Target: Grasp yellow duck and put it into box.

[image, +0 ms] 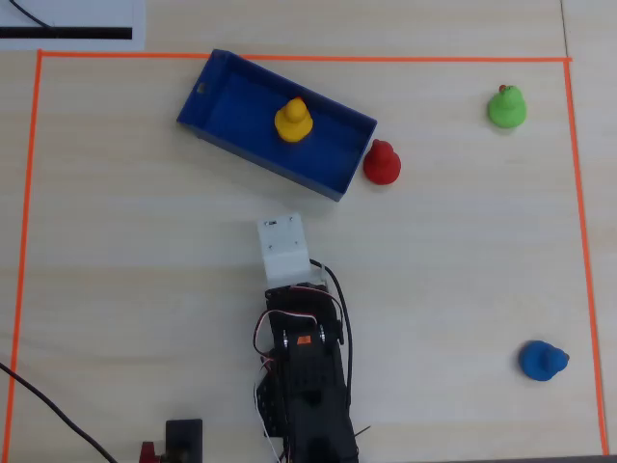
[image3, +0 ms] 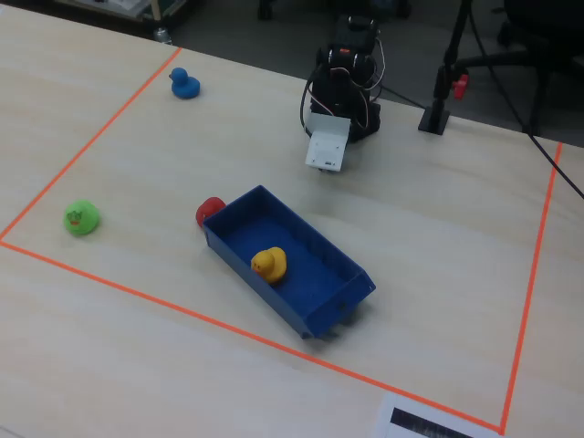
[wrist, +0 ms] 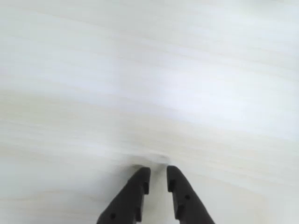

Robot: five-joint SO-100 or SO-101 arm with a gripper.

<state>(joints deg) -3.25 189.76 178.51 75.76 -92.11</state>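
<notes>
The yellow duck (image: 292, 120) sits upright inside the blue box (image: 241, 101), near its middle. It also shows in the fixed view (image3: 269, 264), inside the box (image3: 315, 260). My gripper (wrist: 159, 171) is folded back near the arm's base, well short of the box. Its black fingers (wrist: 133, 196) stand almost together with only a thin gap and nothing between them, pointing at bare table. In the overhead view the white wrist block (image: 283, 248) covers the gripper; it also shows in the fixed view (image3: 328, 151).
A red duck (image: 382, 162) stands against the box's right end in the overhead view. A green duck (image: 506, 106) is at the far right corner, a blue duck (image: 543, 361) at the near right. Orange tape (image: 289, 58) frames the workspace.
</notes>
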